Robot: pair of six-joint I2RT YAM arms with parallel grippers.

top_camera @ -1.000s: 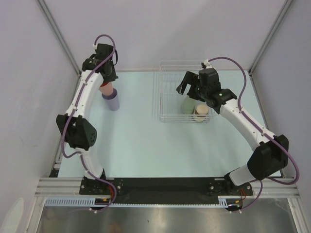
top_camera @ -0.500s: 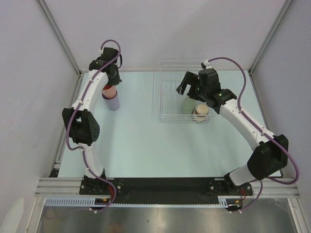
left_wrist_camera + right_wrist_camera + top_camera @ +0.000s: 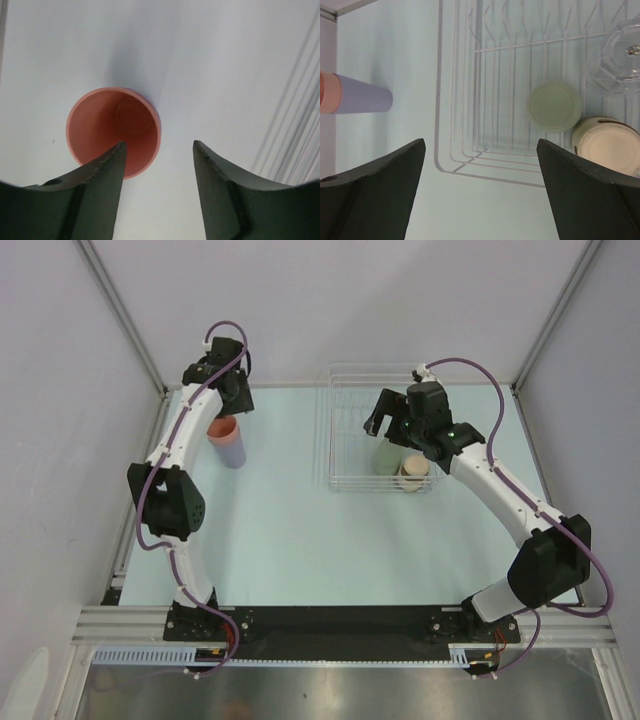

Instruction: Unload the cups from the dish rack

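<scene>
Left hand parted, clear of red cup nested in lilac cup on bench.
Two cups out; my right hand, wide, hovers over rack holding green cup and beige cup.

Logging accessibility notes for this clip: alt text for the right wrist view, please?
A clear dish rack holds a green cup and a beige cup. Left of it, a salmon cup sits in a lilac cup. The open right hand frames the bottom edge.
</scene>
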